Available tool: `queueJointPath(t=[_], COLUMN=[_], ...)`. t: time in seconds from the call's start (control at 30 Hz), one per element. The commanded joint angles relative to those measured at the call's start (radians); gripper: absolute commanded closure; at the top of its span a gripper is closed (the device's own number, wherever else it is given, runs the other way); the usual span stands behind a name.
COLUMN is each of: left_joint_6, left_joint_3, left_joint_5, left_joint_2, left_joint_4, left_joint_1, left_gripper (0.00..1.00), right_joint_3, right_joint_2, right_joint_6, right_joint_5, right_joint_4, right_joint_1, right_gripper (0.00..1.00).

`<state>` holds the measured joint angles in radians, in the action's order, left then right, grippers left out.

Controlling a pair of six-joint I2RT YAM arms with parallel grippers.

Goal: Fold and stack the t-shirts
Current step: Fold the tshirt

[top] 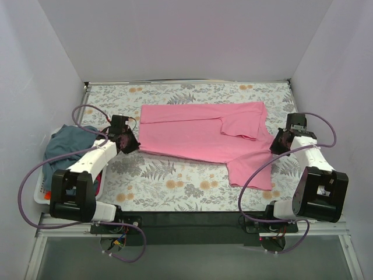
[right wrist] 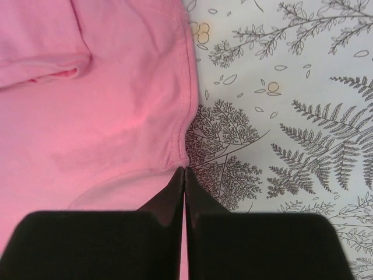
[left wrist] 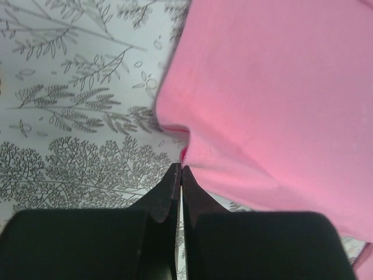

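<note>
The bright pink t-shirt (top: 201, 135) lies spread across the middle of the table, with one sleeve folded in near its right end and a flap hanging toward the front right. My left gripper (top: 129, 142) is at the shirt's left edge, with its jaws shut on the pink cloth (left wrist: 274, 99) at their tips (left wrist: 180, 169). My right gripper (top: 275, 144) is at the shirt's right edge, shut on the pink hem (right wrist: 105, 116) at its tips (right wrist: 185, 170). A slate blue-grey shirt (top: 65, 146) lies bunched in the basket on the left.
The white laundry basket (top: 41, 195) stands at the left table edge beside the left arm, with a bit of red cloth (top: 47, 188) showing in it. The floral tablecloth (top: 175, 181) covers the table. White walls close in the back and sides.
</note>
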<state>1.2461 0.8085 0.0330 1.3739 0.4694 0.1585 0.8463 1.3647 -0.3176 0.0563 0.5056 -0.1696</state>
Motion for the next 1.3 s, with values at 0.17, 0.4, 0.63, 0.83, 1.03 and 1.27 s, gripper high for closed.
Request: queueJointPath(t=[0.17,0.4,0.63,0.83,1.03,1.27], left_joint_6=[0.007,0.012,0.019,-0.008,-0.019,-0.007], left_joint_3=[0.122,0.172,0.202,0.268,0.290,0.268], left_joint_5=[-0.021,-0.027,-0.031,-0.060,-0.058,-0.047], left_joint_2=[0.071,0.140,0.185,0.231,0.263,0.312], left_joint_4=[0.005,-0.009,-0.040,-0.057,-0.075,-0.094], left_joint_1=[-0.039,-0.062,-0.077,-0.077,-0.077,-0.077], left_gripper=[1.00,1.00,1.00,1.00,1.00,1.00], right_joint_3=[0.083,0.180,0.269,0.318,0.346,0.352], right_joint_2=[0.014,0.089,0.180,0.231,0.264,0.310], right_joint_6=[0.014,0.022,0.022,0.015,0.015,0.015], right_joint_5=[-0.016,-0.049,-0.105,-0.122,-0.127,-0.122], right_joint_4=[0.034,0.047,0.051,0.054,0.056,0.053], right_joint_1=[-0.014,-0.028,-0.028,-0.028,-0.030,-0.031], right_gripper=[0.99,0.99,0.99,0.99,0.99,0.99])
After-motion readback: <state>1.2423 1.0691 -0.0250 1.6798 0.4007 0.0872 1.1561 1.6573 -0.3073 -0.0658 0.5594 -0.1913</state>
